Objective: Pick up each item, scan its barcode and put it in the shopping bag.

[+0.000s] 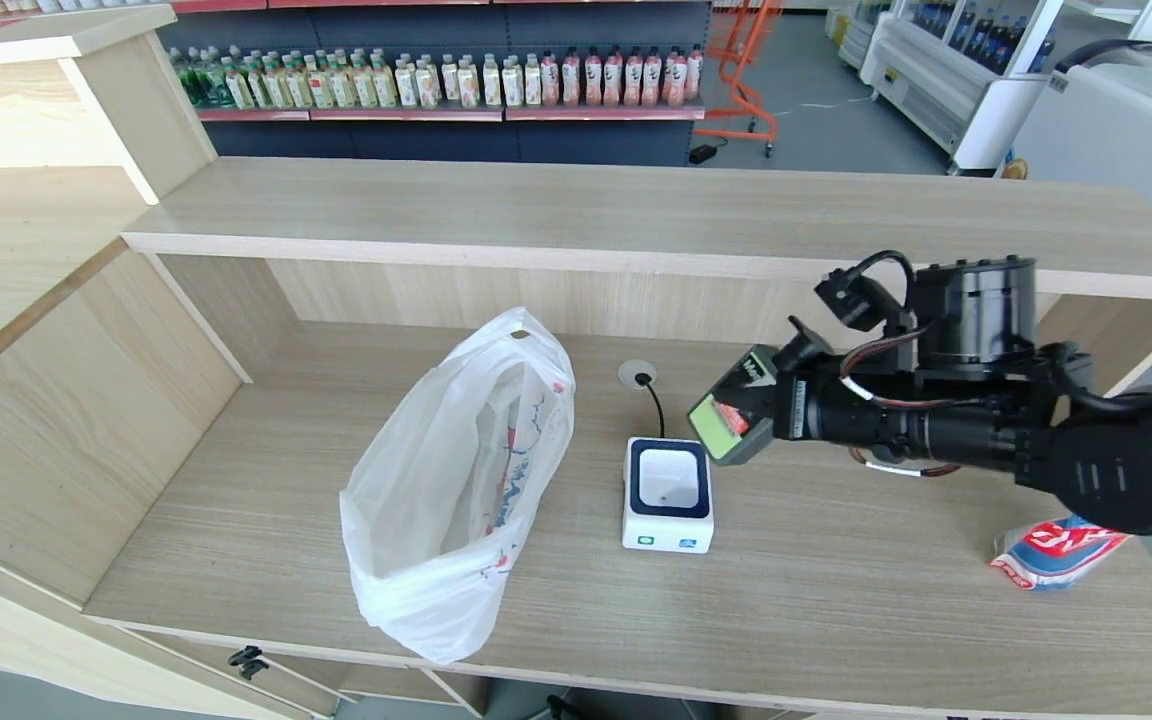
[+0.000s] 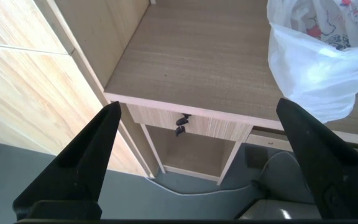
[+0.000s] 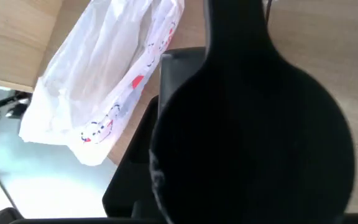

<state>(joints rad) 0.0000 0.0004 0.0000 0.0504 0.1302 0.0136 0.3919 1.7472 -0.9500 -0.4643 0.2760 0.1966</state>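
Over the wood-grain counter (image 1: 836,600), right gripper (image 1: 771,405) clasps a flat box (image 1: 721,420) (green-faced) near the scanner (image 1: 667,495); left gripper (image 2: 197,106) gapes wide.

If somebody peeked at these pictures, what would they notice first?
Probably the black right end effector, gripping a small green-faced box in the air near the white scanner at the middle of the counter. Then the crinkly white shopping bag, standing open on the scanner's left. A red, white and blue packet lies at the counter's right end.
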